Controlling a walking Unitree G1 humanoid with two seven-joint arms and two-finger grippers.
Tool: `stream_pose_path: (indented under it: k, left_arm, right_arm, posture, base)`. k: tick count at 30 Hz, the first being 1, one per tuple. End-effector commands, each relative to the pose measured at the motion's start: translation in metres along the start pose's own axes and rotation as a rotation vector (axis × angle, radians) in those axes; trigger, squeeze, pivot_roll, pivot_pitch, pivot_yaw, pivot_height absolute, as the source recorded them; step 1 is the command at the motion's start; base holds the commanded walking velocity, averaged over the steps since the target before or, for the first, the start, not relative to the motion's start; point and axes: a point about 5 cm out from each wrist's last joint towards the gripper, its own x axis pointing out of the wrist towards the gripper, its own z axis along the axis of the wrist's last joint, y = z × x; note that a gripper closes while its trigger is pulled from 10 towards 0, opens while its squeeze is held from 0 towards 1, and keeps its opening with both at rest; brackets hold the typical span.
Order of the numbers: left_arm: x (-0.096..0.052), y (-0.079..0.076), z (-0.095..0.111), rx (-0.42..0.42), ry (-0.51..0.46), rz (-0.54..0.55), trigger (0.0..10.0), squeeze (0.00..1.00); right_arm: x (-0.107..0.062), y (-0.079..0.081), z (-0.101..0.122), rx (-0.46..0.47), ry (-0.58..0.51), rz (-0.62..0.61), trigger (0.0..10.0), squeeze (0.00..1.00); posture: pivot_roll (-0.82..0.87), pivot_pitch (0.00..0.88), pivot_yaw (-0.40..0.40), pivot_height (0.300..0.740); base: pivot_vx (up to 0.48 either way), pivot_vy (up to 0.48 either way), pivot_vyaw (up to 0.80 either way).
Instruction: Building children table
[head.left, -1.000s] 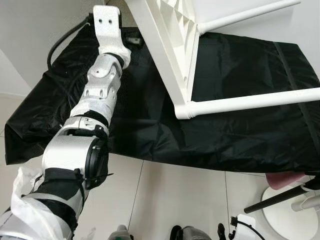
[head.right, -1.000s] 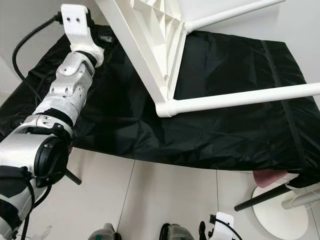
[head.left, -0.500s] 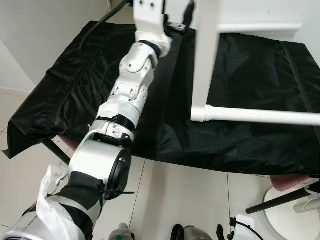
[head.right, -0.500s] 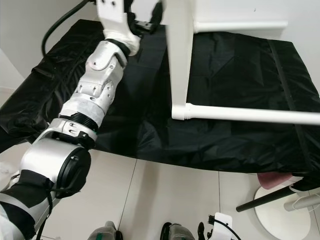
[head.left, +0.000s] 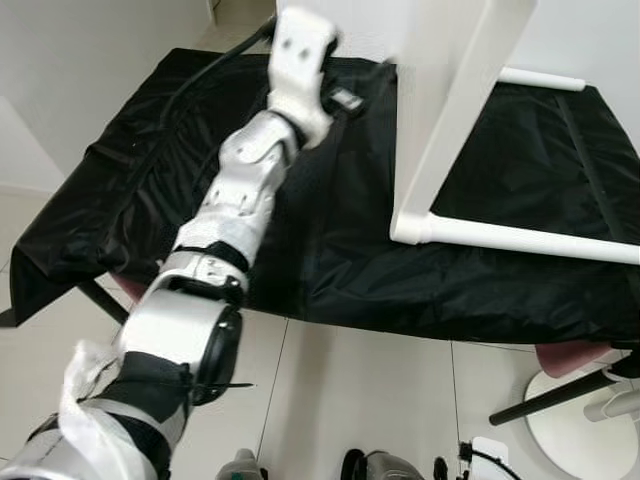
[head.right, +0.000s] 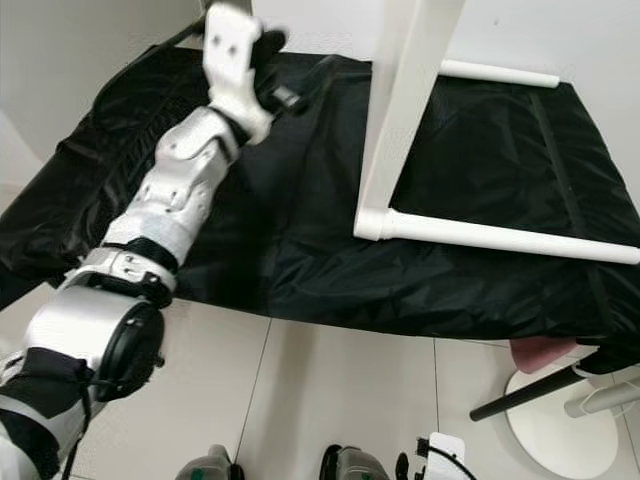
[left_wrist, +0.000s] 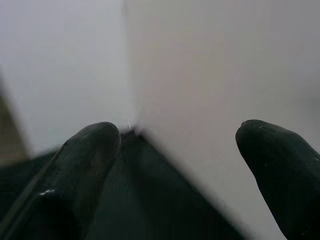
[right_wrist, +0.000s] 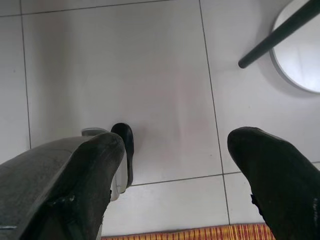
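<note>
Left silver arm (head.left: 235, 215): stretched forward and up from the lower left over a black fabric-covered surface (head.left: 500, 180), wrist raised beside the white plastic children's table frame (head.left: 455, 110). Left gripper (left_wrist: 180, 150): two black fingers (left_wrist: 85, 155) spread wide, a blurred white panel directly before them, nothing gripped. Right gripper (right_wrist: 170, 165): hung low, aimed at the floor, fingers parted, nothing between them.

Table frame: stood on the black cover right of centre; broad flat panel rose steeply with a slight tilt; one round white leg (head.left: 520, 238) ran long-axis rightward from its lower corner, a second white leg (head.right: 498, 73) lay parallel farther back.

Room: pale tiled floor (head.left: 360, 400), white wall, round white base with a dark rod (head.right: 560, 425) at lower right
</note>
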Motion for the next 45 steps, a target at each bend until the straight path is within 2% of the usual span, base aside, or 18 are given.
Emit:
stream_pose_path:
  k: [1, 2, 3, 5, 9, 10, 11, 15, 16, 17, 18, 19, 21, 23, 31, 34, 37, 45]
  left_arm:
    - [-0.026, 0.029, -0.025, 0.005, 0.098, 0.176, 10.0, 0.0]
    - [-0.039, 0.04, -0.034, 0.012, 0.133, 0.205, 10.0, 0.0]
    - [-0.039, 0.04, -0.034, 0.012, 0.133, 0.205, 10.0, 0.0]
    - [-0.057, 0.05, -0.045, 0.02, 0.169, 0.222, 10.0, 0.0]
    - [-0.087, 0.04, -0.053, -0.017, 0.111, 0.037, 10.0, 0.0]
    - [-0.087, 0.04, -0.053, -0.017, 0.111, 0.037, 10.0, 0.0]
    - [-0.099, 0.036, -0.056, -0.016, 0.106, 0.006, 10.0, 0.0]
    - [-0.115, 0.034, -0.062, -0.002, 0.112, -0.004, 10.0, 0.0]
    - [-0.126, 0.035, -0.068, 0.021, 0.128, 0.006, 10.0, 0.0]
    - [-0.126, 0.035, -0.068, 0.021, 0.128, 0.006, 10.0, 0.0]
    - [-0.139, 0.037, -0.074, 0.027, 0.141, 0.038, 10.0, 0.0]
    - [-0.139, 0.037, -0.074, 0.027, 0.141, 0.038, 10.0, 0.0]
    - [-0.163, 0.037, -0.084, 0.044, 0.168, 0.065, 10.0, 0.0]
    - [-0.189, 0.024, -0.095, -0.029, 0.215, 0.005, 10.0, 0.0]
    - [-0.193, 0.02, -0.094, -0.049, 0.225, -0.008, 10.0, 0.0]
    - [-0.24, -0.014, -0.12, -0.073, 0.328, -0.194, 10.0, 0.0]
    - [-0.253, -0.024, -0.131, -0.088, 0.373, -0.229, 10.0, 0.0]
    - [-0.268, -0.034, -0.149, -0.122, 0.472, -0.27, 10.0, 0.0]
  right_arm:
    - [-0.005, -0.001, -0.01, -0.011, 0.037, 0.001, 10.0, 0.0]
    - [-0.005, -0.001, -0.01, -0.012, 0.037, 0.002, 10.0, 0.0]
    - [-0.005, -0.001, -0.01, -0.012, 0.037, 0.002, 10.0, 0.0]
    - [-0.005, -0.001, -0.01, -0.02, 0.036, 0.002, 10.0, 0.0]
    - [-0.005, -0.003, -0.009, -0.037, 0.033, -0.003, 10.0, 0.0]
    - [-0.005, -0.003, -0.009, -0.037, 0.033, -0.003, 10.0, 0.0]
    - [-0.005, -0.003, -0.009, -0.042, 0.027, -0.008, 10.0, 0.0]
    - [-0.004, -0.004, -0.007, -0.05, 0.016, -0.011, 10.0, 0.0]
    - [-0.004, -0.003, -0.006, -0.055, 0.009, -0.009, 10.0, 0.0]
    - [-0.004, -0.003, -0.006, -0.055, 0.009, -0.009, 10.0, 0.0]
    - [-0.004, -0.003, -0.005, -0.057, 0.003, -0.007, 10.0, 0.0]
    - [-0.004, -0.003, -0.005, -0.057, 0.003, -0.007, 10.0, 0.0]
    - [-0.003, -0.003, -0.003, -0.07, -0.007, 0.0, 10.0, 0.0]
    - [-0.002, -0.003, -0.001, -0.1, -0.016, 0.003, 10.0, 0.0]
    - [-0.002, -0.003, 0.0, -0.105, -0.017, 0.002, 10.0, 0.0]
    - [0.001, -0.005, 0.007, -0.169, -0.046, 0.004, 10.0, 0.0]
    - [0.003, -0.006, 0.01, -0.2, -0.056, 0.004, 10.0, 0.0]
    - [0.004, -0.004, 0.012, -0.23, -0.067, 0.003, 10.0, 0.0]
  posture:
    - [0.05, 0.076, 0.023, 0.74]
    - [0.05, 0.076, 0.023, 0.74]
    - [0.05, 0.076, 0.023, 0.74]
    - [0.05, 0.078, 0.02, 0.74]
    - [0.07, 0.073, 0.006, 0.74]
    - [0.07, 0.073, 0.006, 0.74]
    - [0.07, 0.071, 0.002, 0.74]
    - [0.08, 0.068, -0.001, 0.74]
    - [0.08, 0.064, 0.001, 0.74]
    - [0.08, 0.064, 0.001, 0.74]
    - [0.09, 0.059, -0.005, 0.74]
    - [0.09, 0.059, -0.005, 0.74]
    - [0.09, 0.055, -0.008, 0.74]
    - [0.1, 0.05, -0.01, 0.74]
    - [0.1, 0.048, -0.01, 0.74]
    - [0.12, 0.03, -0.019, 0.74]
    - [0.12, 0.023, -0.014, 0.74]
    - [0.11, 0.014, -0.013, 0.74]
  base:
    - [0.0, 0.0, 0.0]
    - [0.0, 0.0, 0.0]
    - [0.0, 0.0, 0.0]
    - [0.0, 0.0, 0.0]
    - [0.0, 0.0, 0.0]
    - [0.0, 0.0, 0.0]
    - [0.0, 0.0, 0.0]
    - [0.0, 0.0, 0.0]
    - [0.0, 0.0, 0.0]
    - [0.0, 0.0, 0.0]
    - [0.0, 0.0, 0.0]
    - [0.0, 0.0, 0.0]
    - [0.0, 0.0, 0.0]
    - [0.0, 0.0, 0.0]
    - [0.0, 0.0, 0.0]
    - [0.0, 0.0, 0.0]
    - [0.0, 0.0, 0.0]
    - [0.0, 0.0, 0.0]
